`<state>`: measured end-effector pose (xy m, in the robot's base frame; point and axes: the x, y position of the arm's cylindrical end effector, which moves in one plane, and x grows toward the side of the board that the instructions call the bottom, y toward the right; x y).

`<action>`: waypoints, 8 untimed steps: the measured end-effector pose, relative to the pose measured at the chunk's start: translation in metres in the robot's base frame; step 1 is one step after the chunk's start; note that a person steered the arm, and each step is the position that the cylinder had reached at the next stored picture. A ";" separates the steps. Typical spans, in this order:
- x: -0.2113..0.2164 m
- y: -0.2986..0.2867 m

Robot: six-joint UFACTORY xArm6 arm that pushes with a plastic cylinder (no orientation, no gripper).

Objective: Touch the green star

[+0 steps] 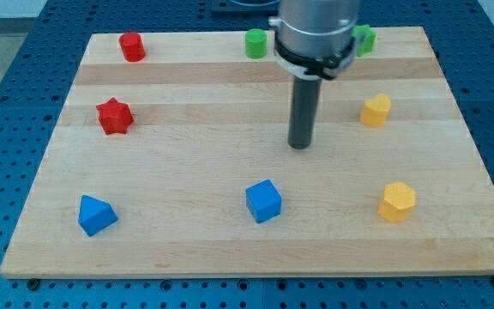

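1. Your target, the green star, sits at the board's top edge, right of centre. The arm's housing hides much of it, so only its right part shows, and the star shape is hard to confirm from that sliver.
2. A second green block, cylinder-like, stands on the same top edge just to the view's left of the housing. Don't confuse the two.
3. My tip rests on the wood near the board's centre, well below the green star and to its left, touching no block.
4. You have no claw to read here: the arm ends in a plain dark rod, so there is nothing to open, close or grip.
5. To the view's right of my tip, a yellow block stands apart from it; another yellow block, hexagon-like, lies lower near the right edge.
6. Below my tip, a blue cube sits clear of it; a blue wedge-like block lies at the lower left.
7. On the left you see a red star, and above it a red block near the top edge.
8. All of this sits on a wooden board.
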<state>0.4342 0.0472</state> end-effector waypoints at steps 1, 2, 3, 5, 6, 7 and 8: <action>-0.031 -0.004; -0.059 0.001; -0.082 0.030; -0.127 0.128; -0.149 0.165; -0.176 0.182; -0.205 0.181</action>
<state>0.2295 0.2282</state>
